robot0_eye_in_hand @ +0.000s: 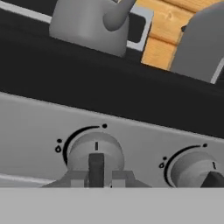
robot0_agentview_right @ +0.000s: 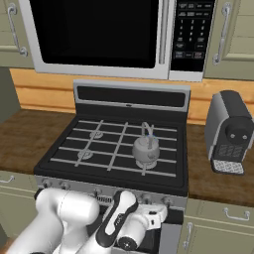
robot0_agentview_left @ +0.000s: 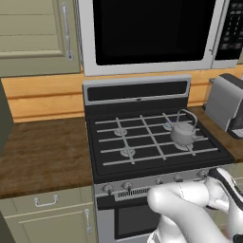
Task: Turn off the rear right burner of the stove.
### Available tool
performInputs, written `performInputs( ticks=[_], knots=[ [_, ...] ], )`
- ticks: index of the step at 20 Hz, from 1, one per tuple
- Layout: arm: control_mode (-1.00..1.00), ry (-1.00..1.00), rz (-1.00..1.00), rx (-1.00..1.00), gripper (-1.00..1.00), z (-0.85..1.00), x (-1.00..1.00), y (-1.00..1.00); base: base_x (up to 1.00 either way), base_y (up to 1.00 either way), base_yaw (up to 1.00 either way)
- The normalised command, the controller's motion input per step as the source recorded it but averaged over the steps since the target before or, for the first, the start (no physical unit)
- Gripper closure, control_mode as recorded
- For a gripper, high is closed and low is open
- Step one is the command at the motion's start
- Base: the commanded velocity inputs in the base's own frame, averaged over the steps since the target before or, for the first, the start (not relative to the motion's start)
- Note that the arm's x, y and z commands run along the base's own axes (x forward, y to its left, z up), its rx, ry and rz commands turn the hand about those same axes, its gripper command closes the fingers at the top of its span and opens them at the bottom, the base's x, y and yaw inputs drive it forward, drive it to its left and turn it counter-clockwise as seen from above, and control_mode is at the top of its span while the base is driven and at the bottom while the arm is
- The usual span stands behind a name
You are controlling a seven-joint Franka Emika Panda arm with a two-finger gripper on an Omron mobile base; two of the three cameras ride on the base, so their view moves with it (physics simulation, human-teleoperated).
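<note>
Gripper (robot0_eye_in_hand: 96, 177): fingertips closing about a stove (robot0_agentview_left: 142, 142) knob (robot0_eye_in_hand: 95, 151), grip unconfirmed. Risk: loose fingers slip around it, leaving rear right burner (robot0_agentview_left: 168, 126) lit.

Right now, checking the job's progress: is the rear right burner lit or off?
Lit: a faint blue glow shows at the rear right burner, behind the kettle.

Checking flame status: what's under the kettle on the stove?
The kettle sits on the light grey grate at the stove's right side. A faint blue glow shows just behind it; the burner head directly beneath is partly covered.
</note>
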Motion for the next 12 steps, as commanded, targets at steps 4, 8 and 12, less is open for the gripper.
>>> performInputs(
  ticks=[4, 8, 12],
  knots=[
    [-1.00, 0.02, -0.02, 0.49, 1.00, 0.76, 0.01, -0.05, 0.00, 0.00, 0.00],
    [-1.00, 0.00, -0.05, 0.33, 1.00, 0.61, -0.03, -0.14, 0.00, 0.00, 0.00],
    [-1.00, 0.00, 0.00, 0.00, 1.00, 0.00, 0.00, 0.00, 0.00, 0.00, 0.00]
  ],
)
